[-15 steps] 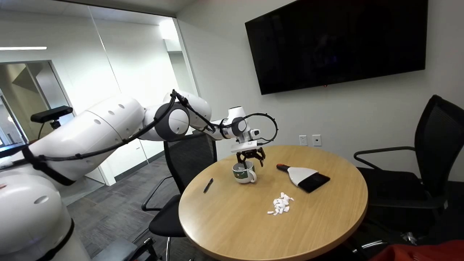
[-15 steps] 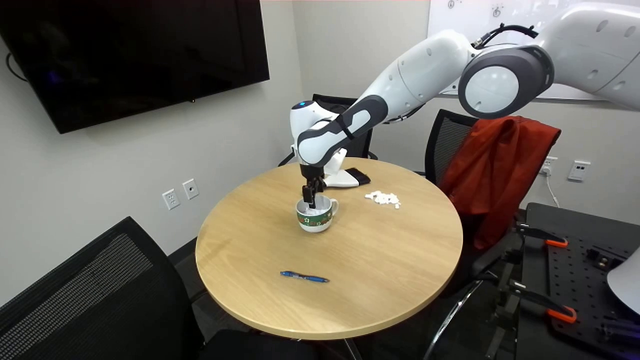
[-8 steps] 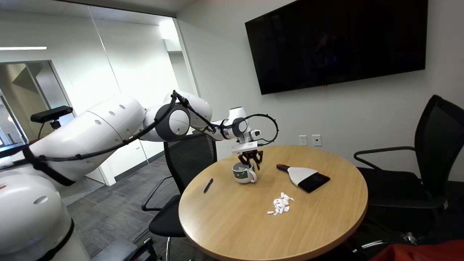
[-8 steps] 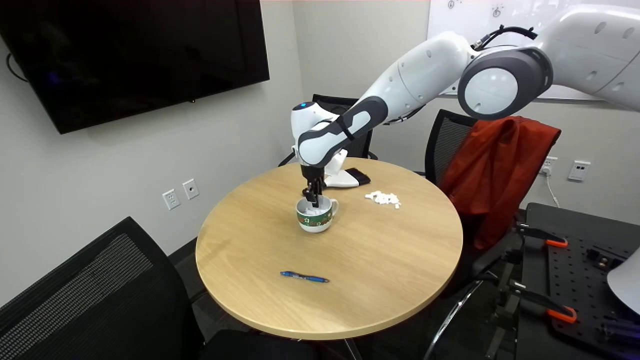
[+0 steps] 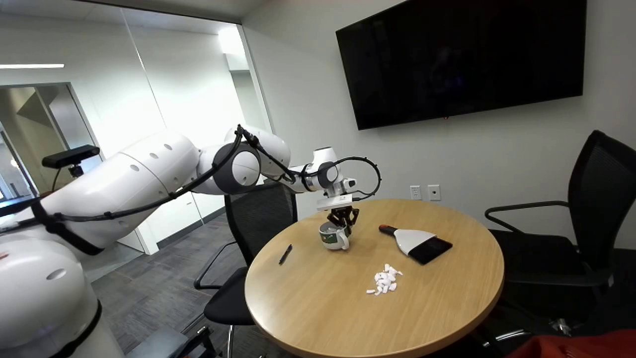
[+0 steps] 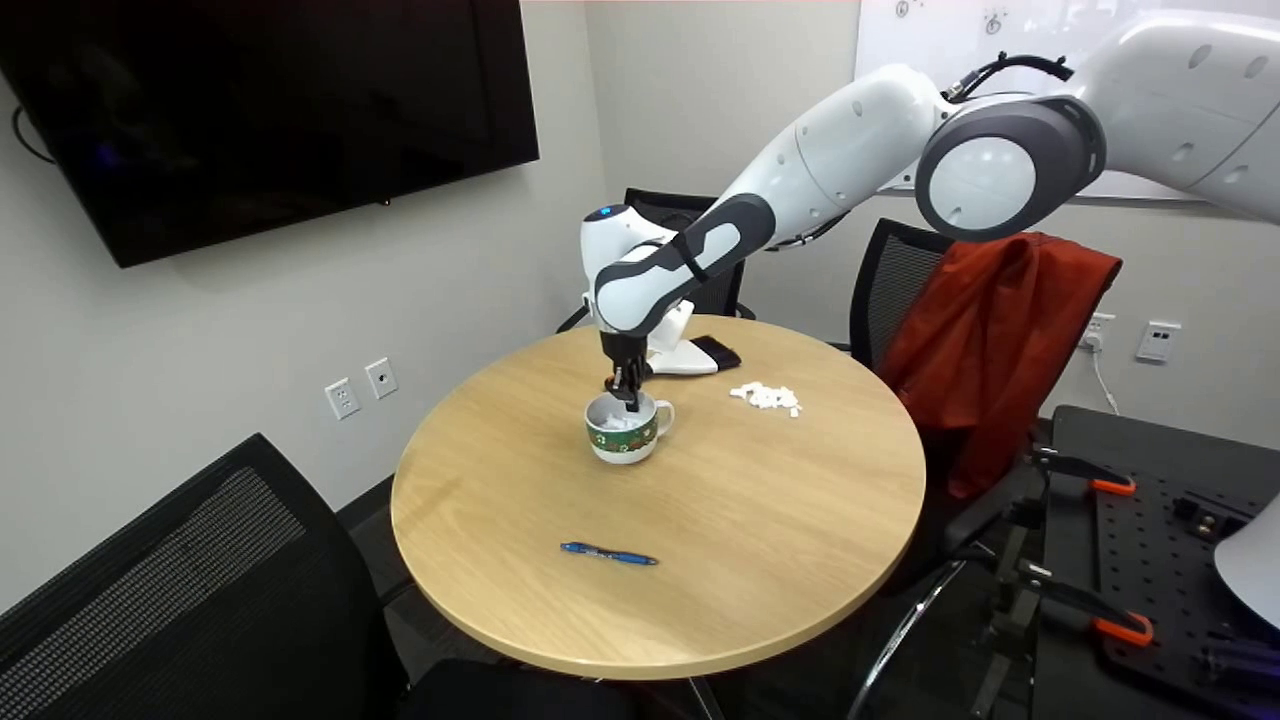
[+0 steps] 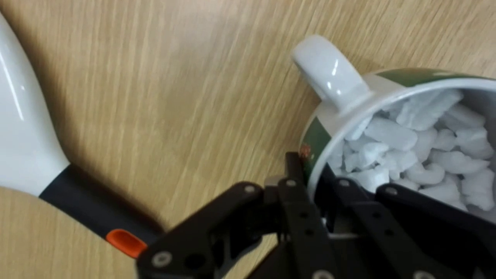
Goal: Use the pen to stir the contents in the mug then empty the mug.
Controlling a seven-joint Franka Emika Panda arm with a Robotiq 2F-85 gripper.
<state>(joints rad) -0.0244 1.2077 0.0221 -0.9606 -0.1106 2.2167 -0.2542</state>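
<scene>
In the wrist view the black two-fingered end effector [image 7: 314,174] was clamped on the wall of a squat, glossy white mug with a green patterned band [image 7: 317,141], one finger outside the rim and one inside. The mug's body, holding chunky white pieces [image 7: 403,155], lay almost wholly to the inner finger's side, and its handle [image 7: 329,73] stood out ahead of the fingertips. The coming move, most likely a lift and tip to empty it, turned on that offset: with the load to one side of the pinch, the mug might swing.

In an exterior view the thin blue pen with a dark grip [image 6: 609,554] lay on the round wood-topped table [image 6: 480,470], beyond the mug from the end effector and well apart, its long axis roughly crosswise to that line.

In an exterior view a small heap of similar white pieces [image 5: 385,279] lay well away from the end effector, out on the handle's side. The mug looked upright, just below the end effector.
</scene>
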